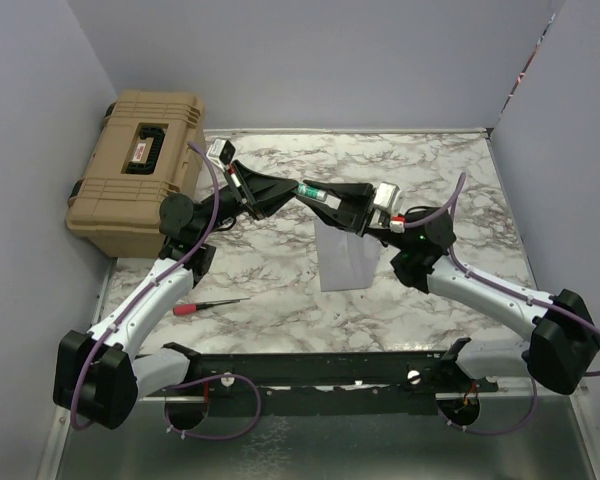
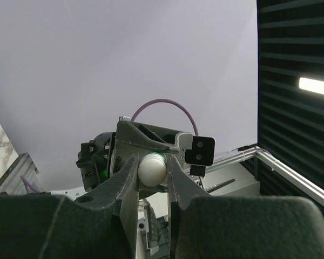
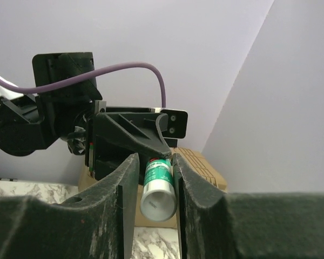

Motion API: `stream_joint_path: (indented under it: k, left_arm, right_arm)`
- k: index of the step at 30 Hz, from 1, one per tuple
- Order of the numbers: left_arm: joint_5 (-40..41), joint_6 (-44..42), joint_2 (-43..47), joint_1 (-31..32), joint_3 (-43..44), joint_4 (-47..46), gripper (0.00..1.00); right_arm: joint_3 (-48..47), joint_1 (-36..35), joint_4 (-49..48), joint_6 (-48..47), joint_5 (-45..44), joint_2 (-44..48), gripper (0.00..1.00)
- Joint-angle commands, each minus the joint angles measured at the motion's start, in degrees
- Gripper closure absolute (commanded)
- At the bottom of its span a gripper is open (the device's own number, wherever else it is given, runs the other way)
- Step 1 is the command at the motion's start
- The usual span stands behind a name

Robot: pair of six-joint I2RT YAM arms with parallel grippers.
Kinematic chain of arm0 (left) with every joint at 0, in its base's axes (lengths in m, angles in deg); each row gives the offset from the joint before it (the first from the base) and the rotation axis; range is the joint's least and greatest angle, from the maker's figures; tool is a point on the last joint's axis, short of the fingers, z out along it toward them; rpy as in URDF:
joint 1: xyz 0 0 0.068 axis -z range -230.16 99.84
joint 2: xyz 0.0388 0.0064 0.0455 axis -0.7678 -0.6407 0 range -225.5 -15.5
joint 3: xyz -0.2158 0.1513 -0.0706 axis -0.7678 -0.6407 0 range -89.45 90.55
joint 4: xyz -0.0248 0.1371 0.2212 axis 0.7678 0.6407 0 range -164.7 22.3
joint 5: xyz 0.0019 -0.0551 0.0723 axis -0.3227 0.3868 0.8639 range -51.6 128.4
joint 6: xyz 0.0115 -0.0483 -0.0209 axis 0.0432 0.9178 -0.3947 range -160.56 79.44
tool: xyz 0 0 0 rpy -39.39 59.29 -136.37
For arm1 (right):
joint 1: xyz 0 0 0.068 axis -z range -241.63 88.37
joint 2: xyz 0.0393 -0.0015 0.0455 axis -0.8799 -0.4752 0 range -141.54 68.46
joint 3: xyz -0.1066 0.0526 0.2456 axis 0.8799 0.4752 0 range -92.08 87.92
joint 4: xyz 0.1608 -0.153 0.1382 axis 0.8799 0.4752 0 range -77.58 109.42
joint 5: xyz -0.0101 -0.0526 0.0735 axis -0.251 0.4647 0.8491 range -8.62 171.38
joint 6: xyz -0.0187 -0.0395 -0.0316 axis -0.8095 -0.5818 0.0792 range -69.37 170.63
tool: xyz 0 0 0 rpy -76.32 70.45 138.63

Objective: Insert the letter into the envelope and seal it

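Observation:
The grey-lilac envelope lies flat on the marble table, just below where both grippers meet in the air. No letter shows in any view. Between the grippers hangs a glue stick with a green label. My left gripper is shut on its rounded white end. From the other side, my right gripper has its fingers open around the green-labelled tube, whose flat end faces the right wrist camera.
A tan hard case stands at the back left, partly off the table. A red-handled screwdriver lies near the left arm. Lilac walls close in the left, back and right sides. A black rail runs along the near edge.

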Motion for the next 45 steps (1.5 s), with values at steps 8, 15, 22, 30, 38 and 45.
stream_joint_path:
  k: [8,15,22,30,38,45]
  left_arm:
    - [1.1,0.6,1.2,0.1,0.7,-2.4,0.96]
    - [1.3,0.7,1.3,0.1,0.3,-2.5,0.97]
    - [1.5,0.8,1.4,0.1,0.1,-2.8,0.97]
    - [1.4,1.1,1.5,0.1,0.5,-3.3,0.92]
    - [1.5,0.8,1.7,0.1,0.1,-3.5,0.57]
    - [1.9,-0.5,2.3,0.1,-1.3,-3.5,0.15]
  right_arm:
    - [-3.8,0.0,1.8,-0.4,1.7,-2.4,0.66]
    - [-3.2,0.0,2.0,-0.6,0.0,-2.3,0.60]
    - [-3.6,0.0,3.1,-0.7,-0.9,-2.4,0.72]
    - [-3.6,0.1,3.6,-2.0,-3.2,-2.6,0.94]
    - [-1.8,0.0,2.1,-1.4,-9.0,-1.1,0.99]
    - [-3.0,0.0,6.9,4.0,-17.5,1.7,0.99]
